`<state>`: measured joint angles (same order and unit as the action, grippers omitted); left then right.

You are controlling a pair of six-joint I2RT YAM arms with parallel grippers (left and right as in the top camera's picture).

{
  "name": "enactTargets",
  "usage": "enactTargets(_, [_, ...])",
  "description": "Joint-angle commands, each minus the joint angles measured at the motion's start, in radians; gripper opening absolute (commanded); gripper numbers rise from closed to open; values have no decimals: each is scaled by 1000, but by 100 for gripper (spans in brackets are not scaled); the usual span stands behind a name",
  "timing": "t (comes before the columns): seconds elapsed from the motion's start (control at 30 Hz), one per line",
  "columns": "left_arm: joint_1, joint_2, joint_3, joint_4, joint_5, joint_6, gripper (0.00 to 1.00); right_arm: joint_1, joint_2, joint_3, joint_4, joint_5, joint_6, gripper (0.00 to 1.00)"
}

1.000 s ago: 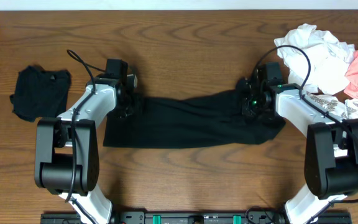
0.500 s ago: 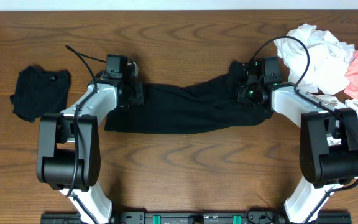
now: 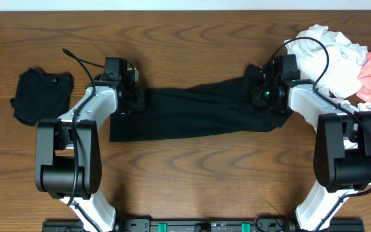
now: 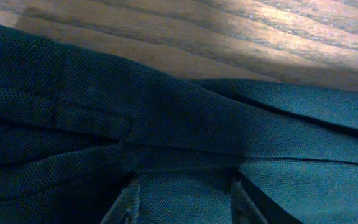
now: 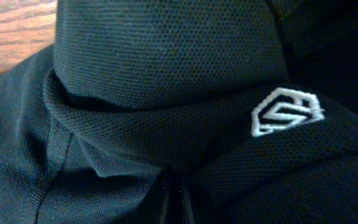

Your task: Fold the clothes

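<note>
Table (image 3: pixel 192 180): black shirt (image 3: pixel 192 116) lies mid-table, stretched in a band between the arms. Judged soft, light and limp; it will sag unless pinched at hems or corners. Right gripper (image 3: pixel 260 92) is clamped tight on its right end. Left gripper (image 3: pixel 134 100) is half-closed, over the shirt's left end, not yet gripping it. Small white logo (image 5: pixel 284 111) sits beside the right grip.

Both arms (image 3: pixel 92 106) are white with black joints (image 3: pixel 66 171), trailing black cables (image 3: pixel 77 59).
</note>
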<state>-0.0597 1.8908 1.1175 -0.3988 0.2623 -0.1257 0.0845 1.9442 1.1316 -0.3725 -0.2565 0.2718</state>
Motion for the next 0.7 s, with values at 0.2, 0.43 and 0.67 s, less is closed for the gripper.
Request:
enactTargets(0.2, [11, -54, -15, -24, -24, 10, 57, -17, -5, 9, -13, 27, 26, 10])
enactTargets(0.43, [16, -191, -13, -78, -26, 16, 68, -17, -155, 21, -41, 27, 25, 11])
enactTargets(0.67, [113, -258, -14, -145, -103, 22, 78, -17, -327, 21, -130, 23, -42, 15])
